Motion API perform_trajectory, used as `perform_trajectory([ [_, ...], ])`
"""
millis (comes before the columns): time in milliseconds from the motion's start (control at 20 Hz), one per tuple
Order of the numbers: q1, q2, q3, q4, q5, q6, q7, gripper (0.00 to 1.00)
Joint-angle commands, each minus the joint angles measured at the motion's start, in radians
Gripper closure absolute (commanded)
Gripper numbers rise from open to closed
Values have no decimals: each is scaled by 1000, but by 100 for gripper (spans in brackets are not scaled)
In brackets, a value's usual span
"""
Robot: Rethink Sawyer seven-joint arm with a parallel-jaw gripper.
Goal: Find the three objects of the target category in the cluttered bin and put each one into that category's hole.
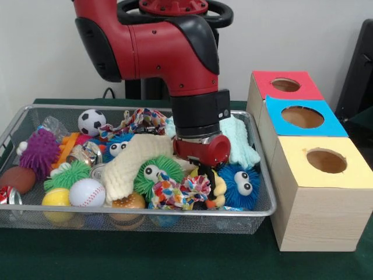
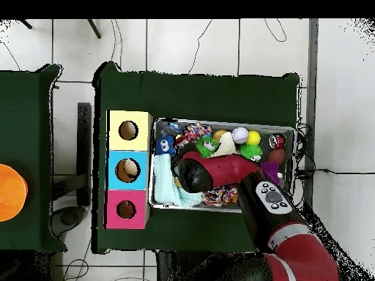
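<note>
Yellow-faced plush toy (image 1: 218, 185) lies right under the lowered pincer (image 1: 205, 172).

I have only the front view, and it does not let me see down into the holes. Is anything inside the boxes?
Observer: Yes. From overhead, a pale object shows inside the hole of the blue box.
Operator: And the other two?
Observer: The holes of the yellow box and the red box look dark, and nothing shows inside.
Operator: What is past the boxes?
Observer: A second table with an orange round thing on it.
</note>
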Motion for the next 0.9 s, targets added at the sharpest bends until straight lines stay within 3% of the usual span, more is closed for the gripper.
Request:
perform_trajectory([
  [50, -50, -79, 113, 174, 15, 300, -212, 100],
  [450, -59, -135, 128, 217, 26, 353, -189, 100],
  [900, -43, -269, 97, 302, 15, 395, -171, 100],
])
